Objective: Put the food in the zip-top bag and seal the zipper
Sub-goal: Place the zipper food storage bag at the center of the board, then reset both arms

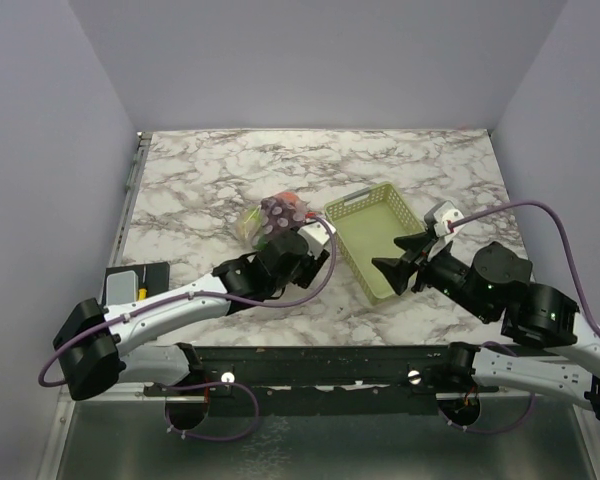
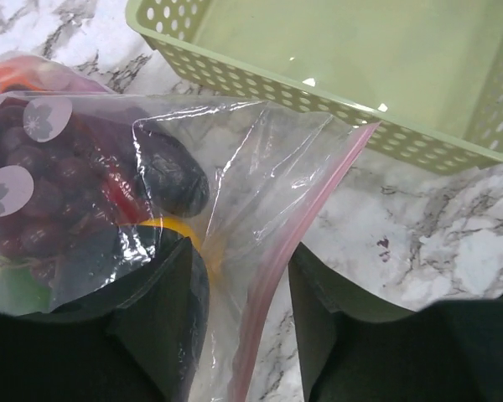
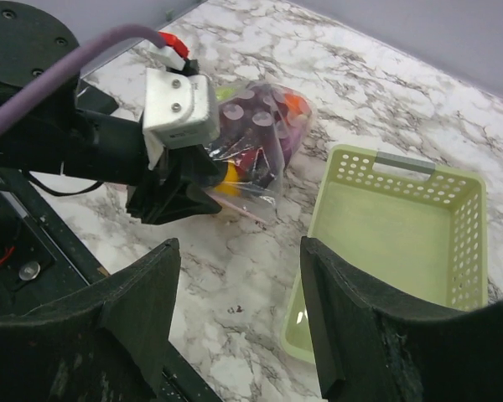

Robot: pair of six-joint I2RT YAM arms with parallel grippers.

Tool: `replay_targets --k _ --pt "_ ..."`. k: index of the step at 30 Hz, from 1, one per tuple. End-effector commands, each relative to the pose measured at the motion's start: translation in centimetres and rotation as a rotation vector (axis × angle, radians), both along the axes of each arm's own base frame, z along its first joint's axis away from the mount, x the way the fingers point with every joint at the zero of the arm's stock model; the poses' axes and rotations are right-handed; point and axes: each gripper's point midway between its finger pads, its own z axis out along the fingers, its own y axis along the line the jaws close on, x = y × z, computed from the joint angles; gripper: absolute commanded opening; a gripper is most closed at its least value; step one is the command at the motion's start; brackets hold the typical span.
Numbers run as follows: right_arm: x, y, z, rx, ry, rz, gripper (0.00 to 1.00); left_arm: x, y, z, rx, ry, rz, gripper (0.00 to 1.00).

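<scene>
The clear zip-top bag (image 1: 268,222) lies on the marble table left of the basket, and the food is inside it: dark red grapes (image 2: 33,193), a purple eggplant (image 2: 172,172), plus red and yellow pieces. My left gripper (image 2: 241,251) is at the bag's near edge and stands open. The pinkish zipper (image 2: 310,218) runs between its fingers, clear of the right one. In the right wrist view the bag (image 3: 264,126) lies beyond the left gripper (image 3: 203,180). My right gripper (image 3: 239,247) hangs open and holds nothing, above the table beside the basket's near left corner.
A yellow-green mesh basket (image 1: 375,235) stands right of the bag, with nothing in it. A black block (image 1: 135,280) lies at the table's left near edge. Grey walls close in the table at the back and on both sides.
</scene>
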Motion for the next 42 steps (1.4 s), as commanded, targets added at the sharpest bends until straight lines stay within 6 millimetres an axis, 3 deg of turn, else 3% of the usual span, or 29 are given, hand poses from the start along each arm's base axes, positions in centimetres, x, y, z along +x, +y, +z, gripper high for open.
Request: replay_targets --k 1,8,12,16,25,32,36,42 --pt "0.7 -0.3 -1.0 -0.015 0.026 -0.058 0.65 -2.5 -0.4 0.1 -0.104 0.094 -0.035 0.54" --pt "1.9 -0.7 -2.5 -0.035 0.057 -0.151 0.71 -3.8 0.0 2.0 -0.193 0.098 -0.059 0.71" --pt "2.4 -0.7 -3.6 -0.053 0.077 -0.195 0.75 -4.1 0.3 4.1 -0.248 0.072 -0.067 0.98" --pt "3.0 -0.7 -4.3 -0.065 0.079 -0.235 0.78 -3.2 1.4 6.0 -0.269 0.034 0.013 0.99" --pt "4.2 0.6 -5.9 -0.133 0.084 -0.259 0.9 -1.4 1.5 7.5 -0.147 0.026 0.065 0.99" --pt "6.8 1.0 -7.1 -0.169 0.129 -0.291 0.92 1.8 3.5 9.9 -0.172 -0.01 0.196 0.99" --pt "9.3 -0.5 -7.5 -0.122 0.187 -0.327 0.92 4.5 5.8 11.0 -0.22 -0.005 0.307 0.99" --pt "12.5 -4.4 -6.7 0.0 0.238 -0.43 0.93 7.9 10.2 11.3 -0.263 -0.022 0.493 0.99"
